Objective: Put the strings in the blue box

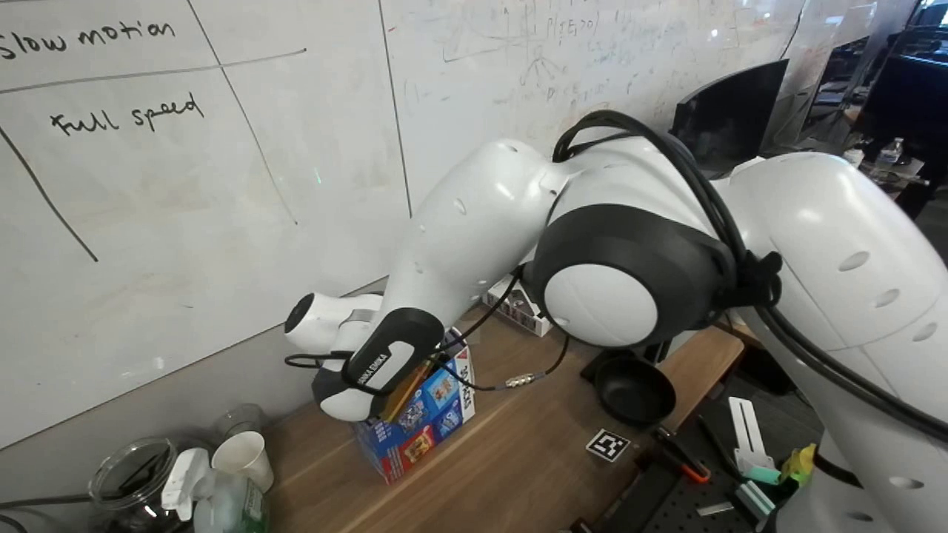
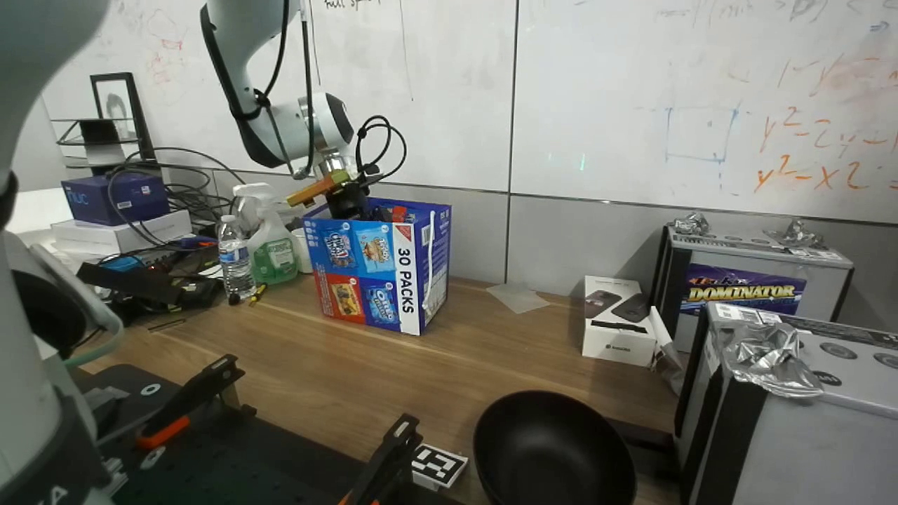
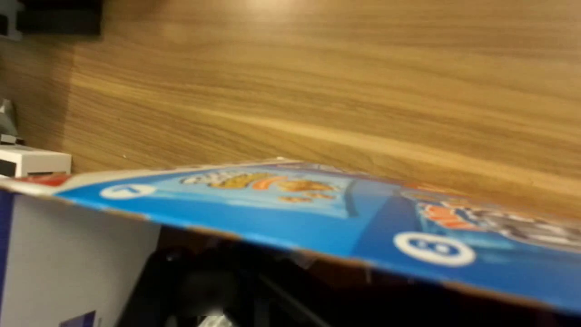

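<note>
The blue box (image 2: pixel 361 273), printed with red, white and orange graphics, stands upright on the table with its top open, in both exterior views. My gripper (image 2: pixel 349 203) reaches down into it from above, near the back. In the wrist view the dark gripper (image 3: pixel 213 277) lies behind the box's front wall (image 3: pixel 272 218). Its fingertips are hidden in the dark interior; nothing held shows and the jaws stand wide. A thin white line (image 2: pixel 429 259) runs down the box's narrow side; I cannot tell whether it is string. Otherwise the strings are hidden.
A whiteboard wall (image 2: pixel 596 126) rises close behind the box. Beside it stand a spray bottle (image 2: pixel 273 245), a water bottle (image 2: pixel 235 259) and a paper cup (image 1: pixel 246 459). A black pan (image 2: pixel 554 449), a white phone box (image 2: pixel 617 322) and foil-topped metal devices lie across the table.
</note>
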